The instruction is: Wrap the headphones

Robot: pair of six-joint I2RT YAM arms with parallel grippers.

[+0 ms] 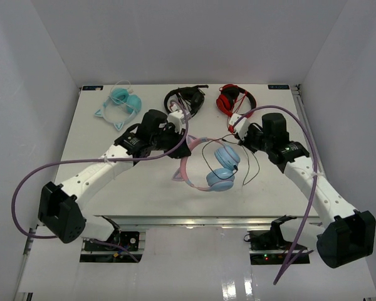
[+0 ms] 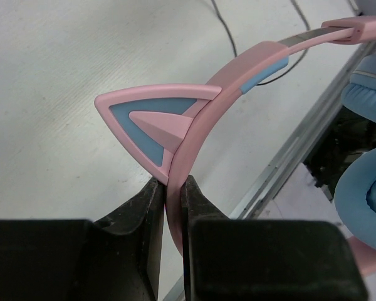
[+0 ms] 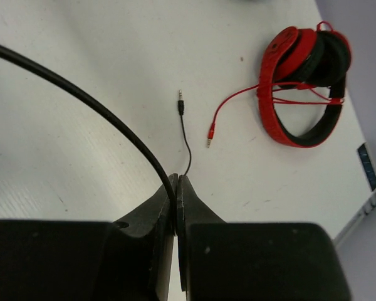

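At the middle of the white table (image 1: 144, 188) are the headphones (image 1: 223, 168), slightly right of centre; the left gripper (image 2: 174, 188) clamps their pink headband beside a cat ear; the right gripper (image 3: 175, 185) pinches their thin black cable (image 3: 81, 97).

Far edge: turquoise headphones (image 1: 120, 100), black headphones (image 1: 187, 98), red headphones (image 1: 234, 99); centre: pink-blue headphones (image 1: 225, 157); near table (image 1: 144, 197) strip open.

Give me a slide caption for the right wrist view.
Right gripper shut on the thin black cable, its plug poking out beyond; red headphones lie on the table.
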